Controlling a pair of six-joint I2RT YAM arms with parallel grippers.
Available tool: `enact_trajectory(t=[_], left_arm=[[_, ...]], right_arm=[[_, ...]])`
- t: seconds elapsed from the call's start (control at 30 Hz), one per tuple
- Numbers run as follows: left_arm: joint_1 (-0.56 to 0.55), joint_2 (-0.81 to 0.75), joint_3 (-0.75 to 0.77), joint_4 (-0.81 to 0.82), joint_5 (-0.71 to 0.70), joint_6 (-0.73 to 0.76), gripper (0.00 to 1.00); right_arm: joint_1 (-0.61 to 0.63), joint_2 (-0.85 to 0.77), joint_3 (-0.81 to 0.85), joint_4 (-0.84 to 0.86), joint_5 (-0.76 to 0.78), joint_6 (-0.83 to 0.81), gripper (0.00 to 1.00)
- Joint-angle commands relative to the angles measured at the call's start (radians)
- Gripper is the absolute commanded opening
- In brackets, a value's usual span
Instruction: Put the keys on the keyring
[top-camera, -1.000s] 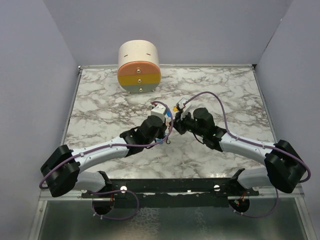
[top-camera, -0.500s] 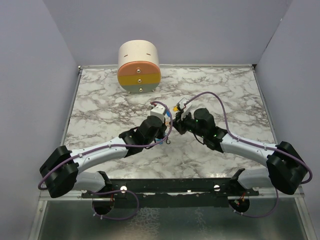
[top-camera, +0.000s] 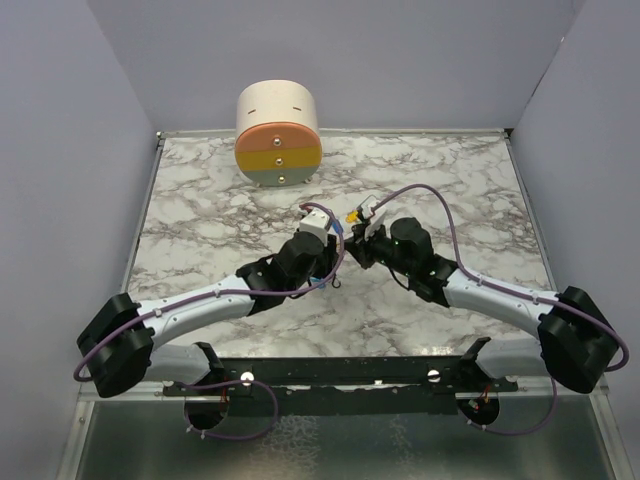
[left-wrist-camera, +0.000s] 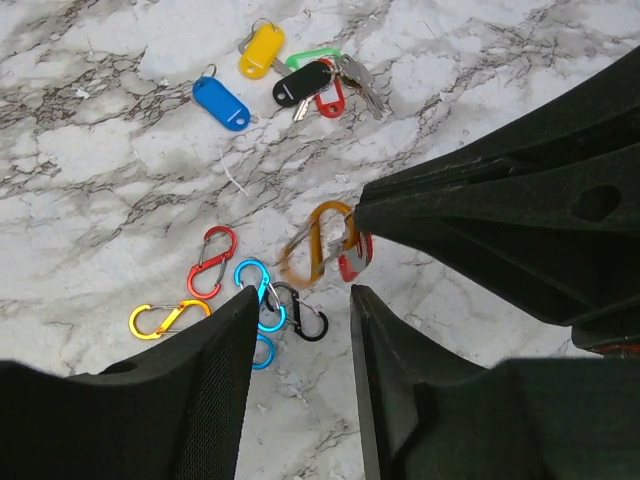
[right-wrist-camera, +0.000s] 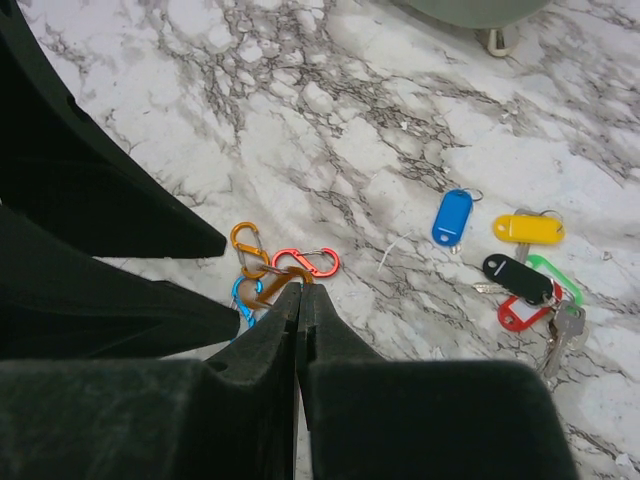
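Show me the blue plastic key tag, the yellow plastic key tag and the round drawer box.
Blue plastic key tag (left-wrist-camera: 220, 103): left wrist view, body centre.
Yellow plastic key tag (left-wrist-camera: 262, 50): left wrist view, body centre.
Round drawer box (top-camera: 262, 158): top view, yellow middle drawer front.

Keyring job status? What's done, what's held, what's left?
Done: nothing clearly. The green key tag, black key tag and red key tag lie bunched with metal keys; whether they are joined I can't tell.
In hand: the right pincer is shut on an orange carabiner, seemingly off the marble. The left pincer is open and empty.
Left: the blue key tag and yellow key tag lie loose.
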Motion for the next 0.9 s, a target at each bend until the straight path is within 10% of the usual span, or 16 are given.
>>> enact_trajectory(t=[0.0, 0.5, 0.87], left_arm=[[0.003, -0.054, -0.022, -0.036, -0.040, -0.004, 0.50], [0.012, -0.182, -0.135, -0.010, -0.187, -0.038, 0.81], [0.016, -0.079, -0.163, 0.092, -0.177, -0.041, 0.93]], right_arm=[[0.003, -0.038, -0.012, 0.011, 0.075, -0.008, 0.01], [-0.039, 0.067, 0.080, -0.145, 0.554, 0.155, 0.01], [-0.345, 0.243, 0.202, -0.190, 0.491, 0.212, 0.01]])
